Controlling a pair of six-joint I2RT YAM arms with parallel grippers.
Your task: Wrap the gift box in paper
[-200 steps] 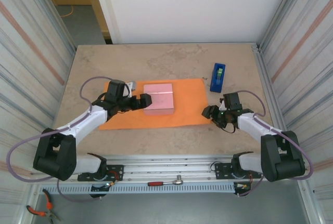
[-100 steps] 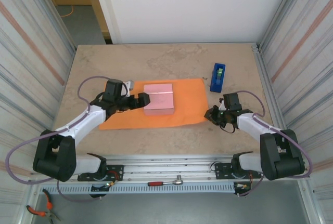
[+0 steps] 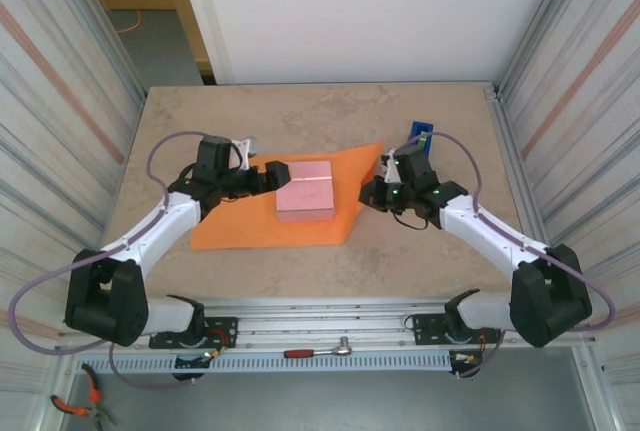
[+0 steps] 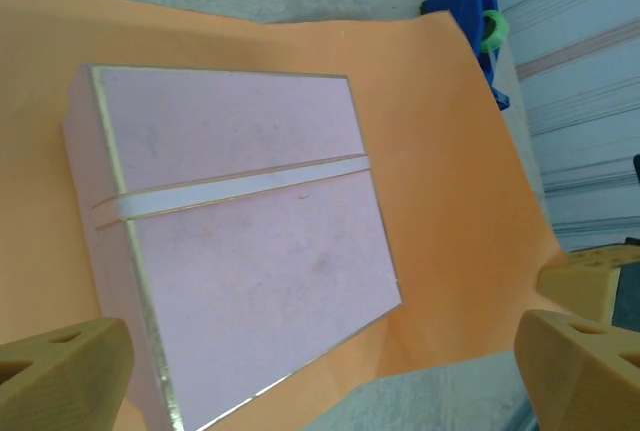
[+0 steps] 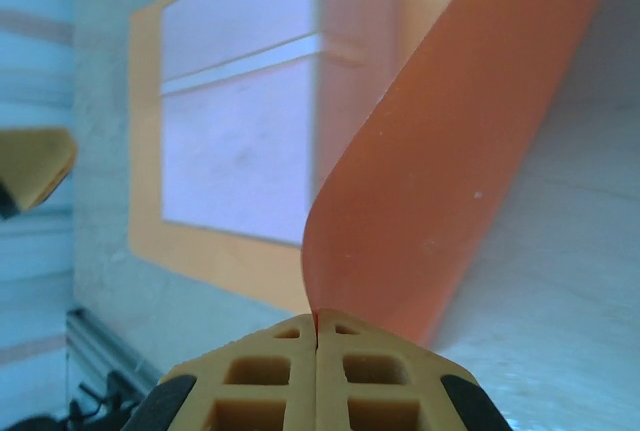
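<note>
- The gift box [image 3: 305,189] sits mid-sheet on the paper [image 3: 240,231], whose 3 o'clock edge curls up off the table.
- The right gripper [image 3: 372,192] is clenched on that edge. The left gripper [image 3: 275,176] is spread wide at the box's 9 o'clock side, holding nothing.
- The paper looks thin, light and easily creased, so it is best pinched at an edge. The box looks stiff and light, and may slide.
- The right wrist view shows the pinch and the curl. The left wrist view shows the box's pale band and the tape dispenser [image 4: 460,6] at 1 o'clock.

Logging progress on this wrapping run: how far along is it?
Done: the gift box sits on the paper. In hand: the right gripper, jaws shut on the paper, holds its right edge raised beside the box; the left gripper is open at the box's left side. Left: the box's top is uncovered, and the tape dispenser stands untouched.
</note>
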